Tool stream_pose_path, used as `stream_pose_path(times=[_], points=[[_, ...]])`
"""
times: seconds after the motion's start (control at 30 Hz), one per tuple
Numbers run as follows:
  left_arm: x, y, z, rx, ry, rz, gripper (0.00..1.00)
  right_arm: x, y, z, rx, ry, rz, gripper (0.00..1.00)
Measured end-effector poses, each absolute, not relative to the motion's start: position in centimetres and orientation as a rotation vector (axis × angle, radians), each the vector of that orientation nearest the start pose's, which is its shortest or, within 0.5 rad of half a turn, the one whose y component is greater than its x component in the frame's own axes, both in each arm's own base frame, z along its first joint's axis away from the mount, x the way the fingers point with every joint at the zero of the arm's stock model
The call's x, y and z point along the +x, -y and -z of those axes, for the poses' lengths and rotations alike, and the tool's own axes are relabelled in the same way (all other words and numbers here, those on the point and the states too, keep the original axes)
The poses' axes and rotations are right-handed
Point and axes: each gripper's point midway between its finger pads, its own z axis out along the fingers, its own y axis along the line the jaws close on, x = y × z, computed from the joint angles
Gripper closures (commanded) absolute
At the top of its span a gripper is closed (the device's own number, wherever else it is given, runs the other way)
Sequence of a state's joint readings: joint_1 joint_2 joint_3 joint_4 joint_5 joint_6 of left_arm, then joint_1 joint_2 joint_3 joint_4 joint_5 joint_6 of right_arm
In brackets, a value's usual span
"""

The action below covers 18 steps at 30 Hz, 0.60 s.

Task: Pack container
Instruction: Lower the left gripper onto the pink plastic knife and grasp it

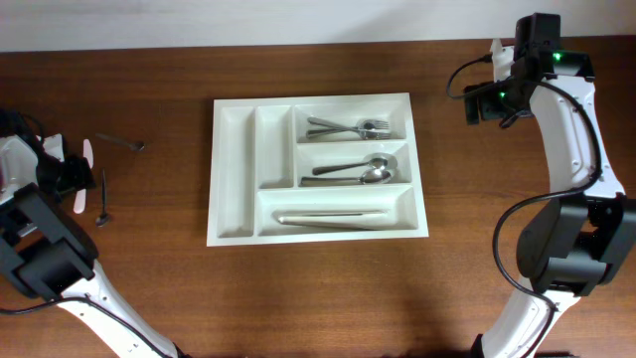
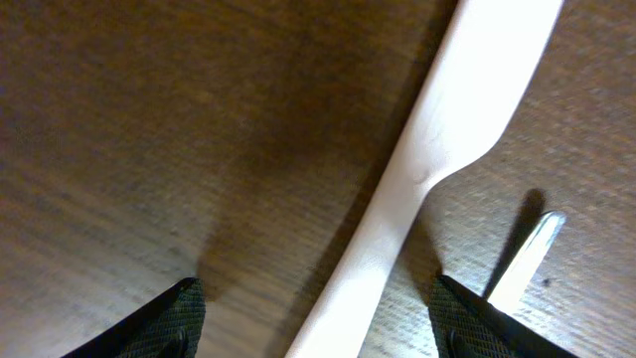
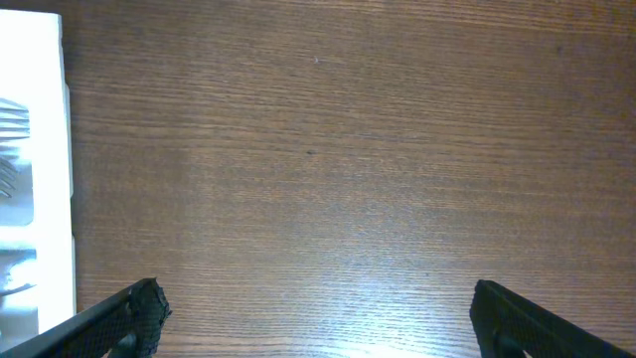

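The tray (image 1: 231, 169) sits mid-tabletop: forks (image 1: 348, 126) in its 1 o'clock slot, spoons (image 1: 353, 173) below, knives (image 1: 338, 217) along 6 o'clock, upright slots bare. At its 9 o'clock my left gripper (image 2: 316, 303), spread, straddles a white utensil (image 2: 437, 149); I'd centre on its handle before closing. My right gripper (image 3: 313, 308) hangs spread at 2 o'clock.

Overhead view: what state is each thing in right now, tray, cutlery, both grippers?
container: cutlery in three long compartments; two narrow ones empty.
white utensil: flat on table, ungripped.
dark utensils: loose on table.
left gripper: open, straddling white utensil.
right gripper: open, empty.
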<state>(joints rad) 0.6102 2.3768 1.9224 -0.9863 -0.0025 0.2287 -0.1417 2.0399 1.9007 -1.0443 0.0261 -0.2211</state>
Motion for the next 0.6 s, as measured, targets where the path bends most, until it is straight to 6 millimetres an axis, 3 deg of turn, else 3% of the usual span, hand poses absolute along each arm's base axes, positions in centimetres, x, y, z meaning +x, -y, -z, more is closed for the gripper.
stream_pose_path(times=[0.27, 0.33, 0.4, 0.43, 0.6], points=[[41.0, -27.2, 0.2, -0.546, -2.961, -0.047, 0.37, 47.8, 7.3, -14.7, -0.102, -2.760, 0.133, 0.01], [41.3, -26.8, 0.3, -0.531, -2.965, -0.044, 0.50, 47.8, 7.3, -14.7, -0.103, -2.760, 0.133, 0.01], [41.7, -26.1, 0.3, -0.515, -2.968, -0.038, 0.71, 47.8, 7.3, -14.7, -0.102, -2.760, 0.133, 0.01], [41.8, -25.8, 0.3, -0.504, -2.969, -0.034, 0.74, 47.8, 7.3, -14.7, -0.102, -2.760, 0.133, 0.01], [42.5, -24.6, 0.3, -0.476, -2.968, -0.006, 0.75, 47.8, 7.3, -14.7, -0.102, -2.760, 0.133, 0.01]])
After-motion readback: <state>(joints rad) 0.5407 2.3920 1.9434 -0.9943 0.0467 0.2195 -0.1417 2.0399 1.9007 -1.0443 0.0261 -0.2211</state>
